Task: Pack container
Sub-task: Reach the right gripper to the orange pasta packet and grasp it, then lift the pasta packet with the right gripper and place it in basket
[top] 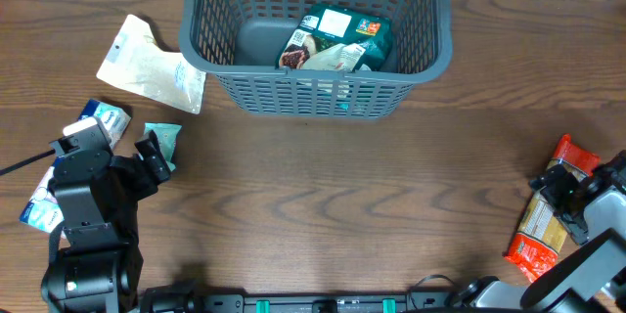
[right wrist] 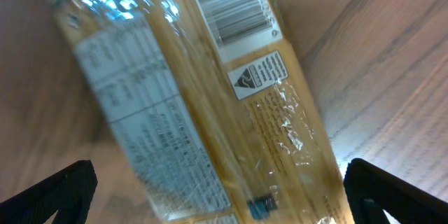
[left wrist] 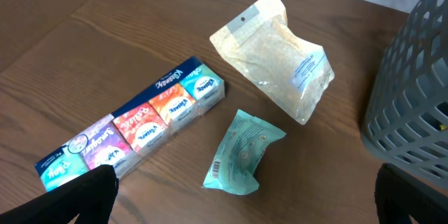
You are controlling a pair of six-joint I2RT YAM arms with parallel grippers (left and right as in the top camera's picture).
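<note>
The dark grey lattice container (top: 313, 70) stands at the back centre and holds a green packet (top: 337, 34) and another packet. Its wall shows in the left wrist view (left wrist: 413, 91). My left gripper (left wrist: 245, 206) is open and empty, just short of a small teal packet (left wrist: 241, 154) on the table. In the overhead view the left gripper (top: 149, 161) sits beside that teal packet (top: 161, 140). My right gripper (right wrist: 224, 196) is open, with its fingers either side of a long yellow pasta packet with red ends (right wrist: 210, 112), which lies at the right edge (top: 540, 220).
A row of tissue packs (left wrist: 140, 129) lies left of the teal packet. A clear pouch of pale grains (left wrist: 276, 59) lies between it and the container. Bare wooden table stretches across the middle.
</note>
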